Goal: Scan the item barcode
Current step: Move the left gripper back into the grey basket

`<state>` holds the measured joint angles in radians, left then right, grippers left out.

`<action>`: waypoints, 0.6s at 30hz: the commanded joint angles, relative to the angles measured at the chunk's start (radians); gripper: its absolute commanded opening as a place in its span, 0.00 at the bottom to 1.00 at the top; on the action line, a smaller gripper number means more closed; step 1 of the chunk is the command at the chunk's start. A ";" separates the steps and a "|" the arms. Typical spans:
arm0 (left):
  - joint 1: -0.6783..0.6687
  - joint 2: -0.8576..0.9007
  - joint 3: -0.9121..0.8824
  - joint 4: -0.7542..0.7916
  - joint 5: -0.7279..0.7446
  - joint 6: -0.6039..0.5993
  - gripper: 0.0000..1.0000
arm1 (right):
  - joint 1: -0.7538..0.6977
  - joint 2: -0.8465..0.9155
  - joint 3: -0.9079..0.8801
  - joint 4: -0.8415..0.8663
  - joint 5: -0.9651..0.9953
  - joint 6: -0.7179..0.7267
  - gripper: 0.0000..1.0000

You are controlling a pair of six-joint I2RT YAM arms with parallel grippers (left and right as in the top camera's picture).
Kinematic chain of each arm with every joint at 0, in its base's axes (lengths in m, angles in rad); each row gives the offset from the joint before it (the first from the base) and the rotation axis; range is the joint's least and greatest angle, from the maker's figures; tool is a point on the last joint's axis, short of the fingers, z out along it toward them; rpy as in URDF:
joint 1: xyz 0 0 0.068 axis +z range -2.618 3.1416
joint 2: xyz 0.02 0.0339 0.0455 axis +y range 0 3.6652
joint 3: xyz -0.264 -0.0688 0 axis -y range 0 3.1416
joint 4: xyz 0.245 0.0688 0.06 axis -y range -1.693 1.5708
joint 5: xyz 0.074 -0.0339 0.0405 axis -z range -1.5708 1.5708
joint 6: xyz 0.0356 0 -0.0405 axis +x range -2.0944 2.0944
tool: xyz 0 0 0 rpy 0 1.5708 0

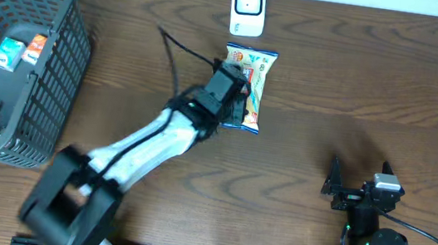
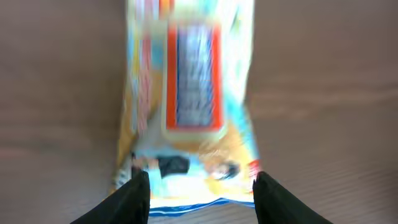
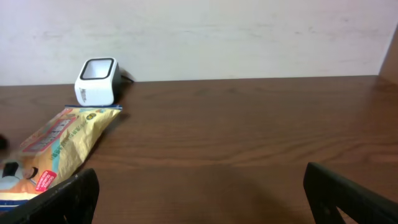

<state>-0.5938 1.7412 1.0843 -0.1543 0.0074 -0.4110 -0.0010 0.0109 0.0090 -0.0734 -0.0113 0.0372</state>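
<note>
Snack packet point(image 1: 257, 70) flat on table, 6 o'clock of scanner point(image 1: 248, 7). Left gripper point(image 2: 200, 190) in the air above packet's near end, fingers not around it; grasp or release: cannot tell. Right gripper point(image 3: 199, 196) at packet's 4 o'clock, spread wide, empty. Basket point(image 1: 64, 53) at 9 o'clock.
</note>
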 commanded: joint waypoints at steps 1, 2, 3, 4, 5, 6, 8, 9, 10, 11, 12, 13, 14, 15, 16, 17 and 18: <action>0.002 -0.193 0.018 0.004 -0.117 0.018 0.54 | -0.005 -0.005 -0.003 -0.002 0.001 0.007 0.99; 0.003 -0.227 0.018 0.003 -0.143 0.020 0.56 | -0.005 -0.005 -0.003 -0.002 0.001 0.007 0.99; 0.004 -0.264 0.018 0.004 -0.164 0.037 0.57 | -0.005 -0.005 -0.003 -0.002 0.001 0.007 0.99; 0.005 -0.300 0.018 0.004 -0.185 0.061 0.57 | -0.005 -0.005 -0.003 -0.001 0.001 0.007 0.99; 0.006 -0.336 0.018 0.004 -0.206 0.086 0.57 | -0.005 -0.005 -0.003 -0.002 0.001 0.007 0.99; 0.009 -0.378 0.018 0.004 -0.239 0.114 0.57 | -0.005 -0.005 -0.003 -0.002 0.001 0.007 0.99; 0.018 -0.440 0.018 0.004 -0.290 0.135 0.57 | -0.005 -0.005 -0.003 -0.002 0.001 0.007 0.99; 0.033 -0.487 0.018 0.003 -0.307 0.147 0.57 | -0.005 -0.005 -0.003 -0.002 0.001 0.007 0.99; 0.043 -0.510 0.019 0.002 -0.308 0.149 0.57 | -0.005 -0.005 -0.003 -0.001 0.001 0.007 0.99; 0.061 -0.543 0.021 -0.002 -0.308 0.149 0.57 | -0.005 -0.005 -0.003 -0.002 0.001 0.007 0.99; 0.077 -0.570 0.026 -0.013 -0.307 0.149 0.57 | -0.005 -0.005 -0.003 -0.002 0.001 0.007 0.99; 0.095 -0.592 0.036 -0.034 -0.307 0.149 0.57 | -0.005 -0.005 -0.003 -0.002 0.001 0.007 0.99; 0.113 -0.605 0.053 -0.065 -0.307 0.149 0.57 | -0.005 -0.005 -0.003 -0.002 0.001 0.007 0.99; 0.133 -0.613 0.081 -0.113 -0.307 0.149 0.57 | -0.005 -0.005 -0.003 -0.002 0.001 0.007 0.99; 0.156 -0.612 0.126 -0.182 -0.307 0.149 0.57 | -0.005 -0.005 -0.003 -0.002 0.001 0.007 0.99; 0.175 -0.605 0.170 -0.246 -0.305 0.149 0.57 | -0.005 -0.005 -0.003 -0.002 0.001 0.007 0.99; 0.205 -0.589 0.250 -0.350 -0.304 0.150 0.57 | -0.005 -0.005 -0.003 -0.002 0.001 0.007 0.99</action>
<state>-0.4515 1.1381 1.1770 -0.3706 -0.2710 -0.2836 -0.0010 0.0109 0.0090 -0.0731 -0.0113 0.0372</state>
